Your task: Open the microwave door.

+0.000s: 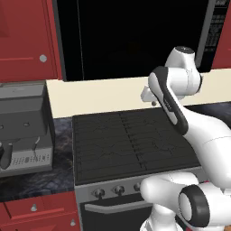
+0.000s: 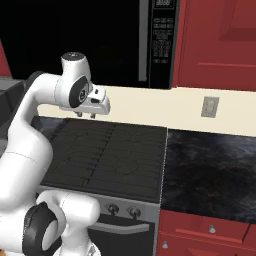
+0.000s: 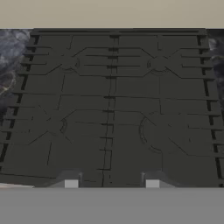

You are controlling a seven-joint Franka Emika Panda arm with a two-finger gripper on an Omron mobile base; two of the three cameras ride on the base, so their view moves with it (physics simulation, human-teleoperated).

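Observation:
The microwave door (image 1: 135, 38) is a large glossy black panel above the stove, standing flush and closed. Its long grey vertical handle (image 1: 208, 34) runs down the right edge, next to the control panel (image 1: 221, 20). From the right base the door (image 2: 75, 30) and handle (image 2: 144, 42) show at the upper left. My gripper (image 1: 151, 103) hangs well below the door, over the back of the stove top, pointing down. It is open with nothing between its fingertips (image 3: 71, 183). In the right base view the gripper (image 2: 86, 115) is left of and lower than the handle.
A black stove top (image 3: 112, 109) lies straight under the hand. Its oven door with a grey horizontal handle (image 1: 117, 205) is below. A grey appliance (image 1: 22, 131) stands on the dark counter at left. Red cabinets (image 2: 220, 40) flank the microwave, and a wall outlet (image 2: 210, 106) sits at right.

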